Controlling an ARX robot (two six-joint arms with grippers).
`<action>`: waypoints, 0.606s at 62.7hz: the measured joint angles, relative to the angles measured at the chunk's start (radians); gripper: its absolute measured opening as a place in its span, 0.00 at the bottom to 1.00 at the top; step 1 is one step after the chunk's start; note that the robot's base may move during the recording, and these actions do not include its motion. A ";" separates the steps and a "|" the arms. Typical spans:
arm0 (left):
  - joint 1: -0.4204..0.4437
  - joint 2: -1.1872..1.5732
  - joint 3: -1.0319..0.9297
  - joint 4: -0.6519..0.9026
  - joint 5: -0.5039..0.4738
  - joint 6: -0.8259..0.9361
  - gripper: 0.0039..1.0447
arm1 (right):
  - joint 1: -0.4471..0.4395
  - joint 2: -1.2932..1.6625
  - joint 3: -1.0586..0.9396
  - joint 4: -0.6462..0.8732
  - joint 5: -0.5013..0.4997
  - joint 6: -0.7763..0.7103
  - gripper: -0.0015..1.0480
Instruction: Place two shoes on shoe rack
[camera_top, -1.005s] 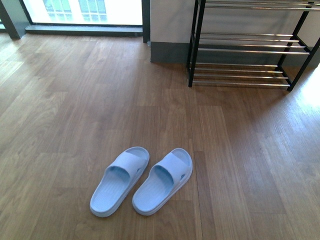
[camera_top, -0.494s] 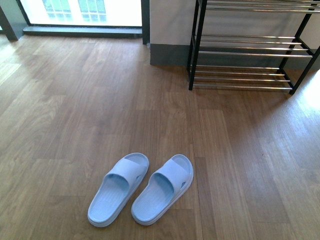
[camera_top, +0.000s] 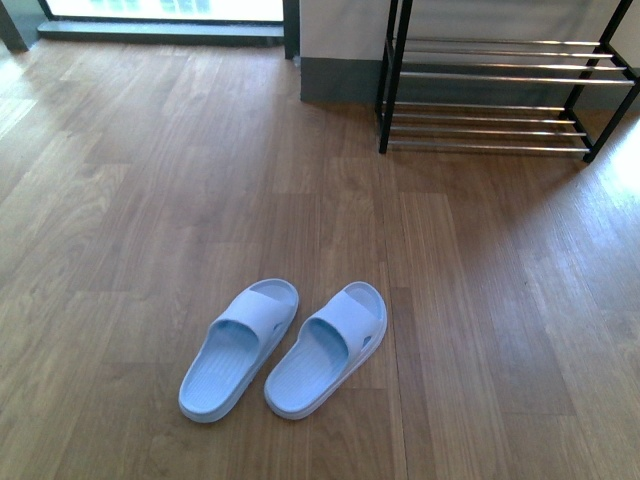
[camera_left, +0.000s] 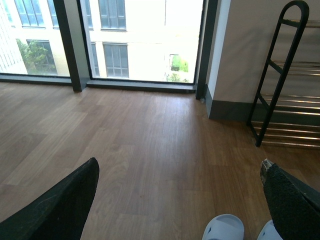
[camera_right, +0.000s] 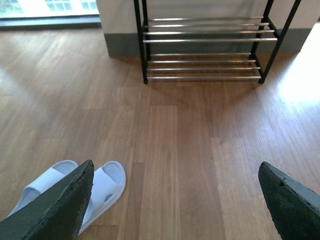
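Note:
The two shoes are light blue slide sandals lying side by side on the wooden floor, the left one (camera_top: 238, 350) and the right one (camera_top: 327, 350), toes pointing away and to the right. The shoe rack (camera_top: 490, 95), black-framed with chrome rods, stands against the far wall at the right with nothing on the tiers that show. No arm appears in the front view. My left gripper (camera_left: 180, 165) is open above the floor, with the sandals' toes (camera_left: 223, 228) just below it. My right gripper (camera_right: 176, 166) is open too, the sandals (camera_right: 107, 187) lying beside one finger.
A floor-to-ceiling window (camera_left: 140, 40) with dark frames runs along the far wall to the left of the rack. A grey skirting board (camera_top: 340, 80) edges the white wall beside the rack (camera_right: 205, 47). Bare wooden floor (camera_top: 450, 280) lies between the sandals and the rack.
The front view has shifted: sandals and rack sit a little higher in the picture than half a second ago. The sandals lie on the floor as before.

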 joint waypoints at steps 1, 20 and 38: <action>0.000 0.000 0.000 0.000 0.000 0.000 0.91 | -0.005 0.068 0.022 0.029 -0.003 0.001 0.91; 0.000 0.000 0.000 0.000 0.000 0.000 0.91 | 0.001 0.961 0.399 0.154 0.045 0.033 0.91; 0.000 0.000 0.000 0.000 0.000 0.000 0.91 | 0.064 1.450 0.665 0.064 -0.011 0.020 0.91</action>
